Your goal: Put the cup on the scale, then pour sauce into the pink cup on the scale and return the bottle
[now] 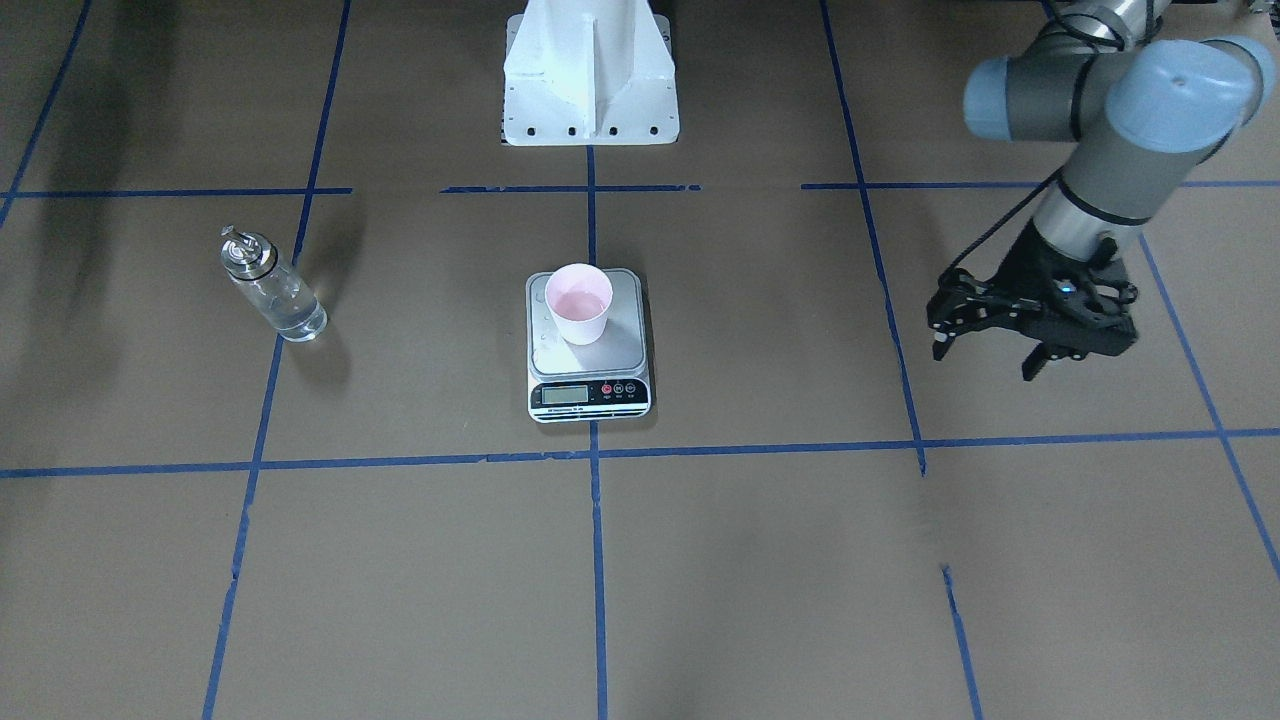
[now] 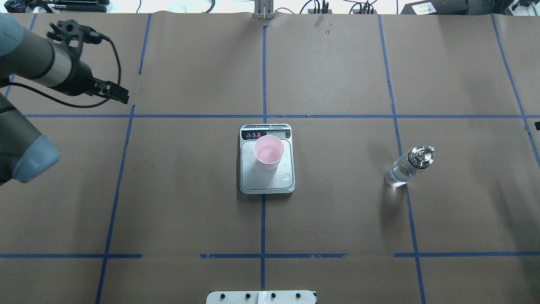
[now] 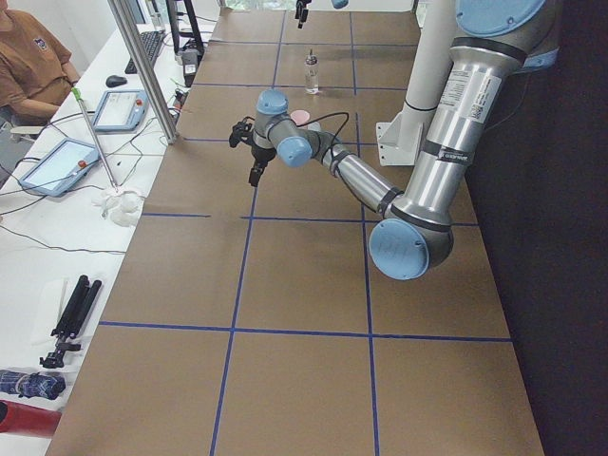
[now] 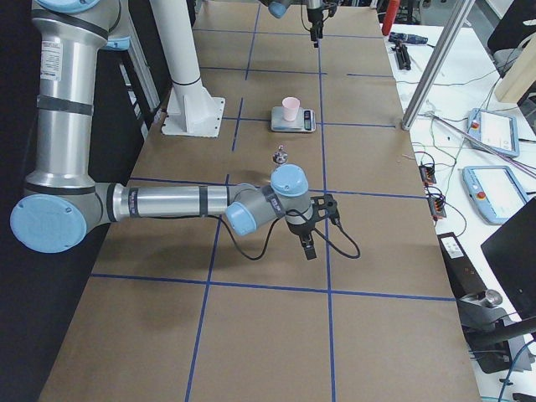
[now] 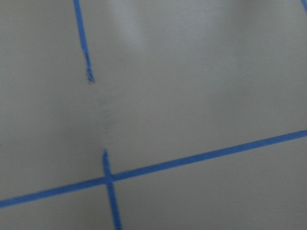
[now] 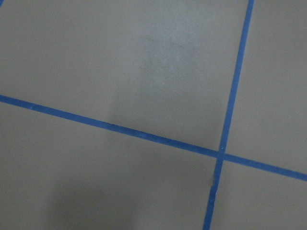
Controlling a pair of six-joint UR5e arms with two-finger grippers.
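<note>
Working across the overhead view from its left, I see the left hand (image 1: pixel 985 360) hanging above the bare tabletop (image 2: pixel 190 202), well apart from everything. The front-facing view shows its fingers spread wide with nothing between them. Part of that arm is cut off by the overhead view's edge.

In the middle sits the scale (image 2: pixel 253 177). The cup (image 2: pixel 268 153) stands upright on its steel plate, toward the display end. I think there is a shallow pool of liquid inside the cup, but the pale interior makes it hard to be sure. A few wet spots (image 2: pixel 287 176) glint on the plate beside the cup. The display is too small for me to read.

Further right the bottle (image 2: pixel 403 169) stands upright on a blue tape line (image 2: pixel 411 219), well apart from the scale, with clear sauce (image 2: pixel 395 177) in its lower part.

The right hand (image 4: pixel 306 239) shows properly only in the right side view, low over the tabletop, and its fingers are wide open. Both wrist cameras give me only tabletop and tape, and the left one is blurred.
</note>
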